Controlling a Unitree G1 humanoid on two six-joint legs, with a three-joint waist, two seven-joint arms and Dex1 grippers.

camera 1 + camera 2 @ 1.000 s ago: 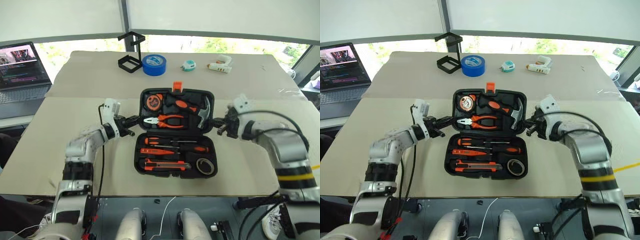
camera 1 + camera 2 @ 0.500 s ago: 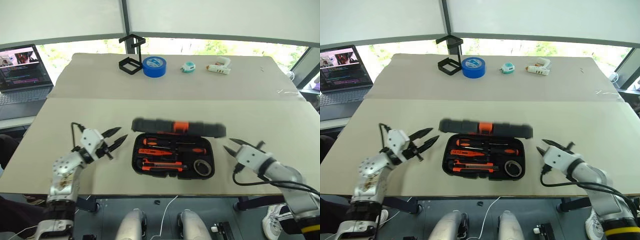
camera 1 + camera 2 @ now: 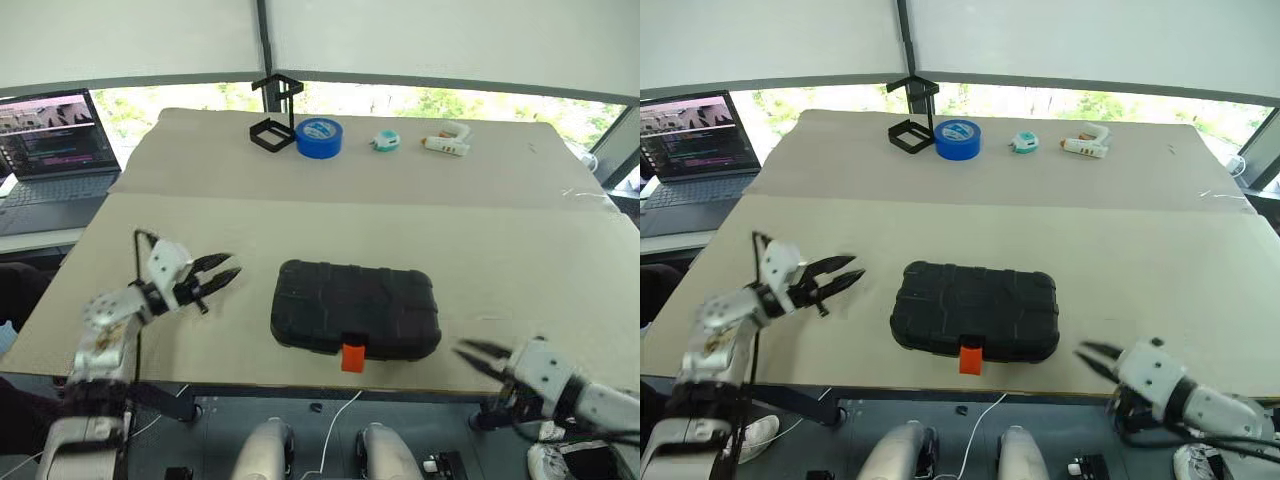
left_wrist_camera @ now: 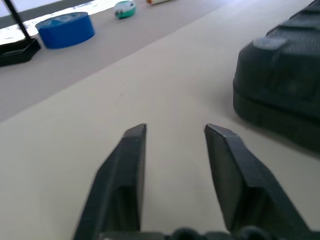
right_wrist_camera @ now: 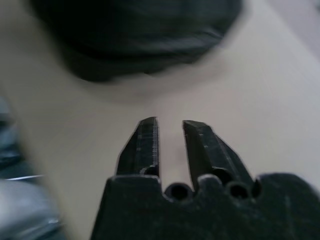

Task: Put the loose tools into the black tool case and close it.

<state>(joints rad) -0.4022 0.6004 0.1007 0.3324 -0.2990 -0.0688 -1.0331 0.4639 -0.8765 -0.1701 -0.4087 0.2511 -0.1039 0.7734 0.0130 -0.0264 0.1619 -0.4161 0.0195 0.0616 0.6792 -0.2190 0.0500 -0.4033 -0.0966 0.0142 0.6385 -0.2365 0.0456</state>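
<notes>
The black tool case (image 3: 357, 308) lies closed and flat in the middle of the table, its orange latch (image 3: 351, 357) at the near edge. The loose tools are hidden. My left gripper (image 3: 234, 264) hovers a little to the left of the case, open and empty, pointing at it. In the left wrist view the left gripper (image 4: 175, 129) has bare table between its fingers and the case (image 4: 280, 90) off to one side. My right gripper (image 3: 460, 353) is low at the table's front edge, right of the case, open and empty. Its wrist view shows the right gripper (image 5: 170, 121) aimed at the case (image 5: 135, 35).
At the far edge stand a black wire stand (image 3: 272, 120), a blue tape roll (image 3: 319, 138), a small teal tape measure (image 3: 385, 142) and a white glue gun (image 3: 446, 143). A laptop (image 3: 55, 140) sits off the table's left.
The lid has dropped from half raised to fully closed. Both grippers drew away from the case; the right one came back to the front edge, and the left one narrowed.
</notes>
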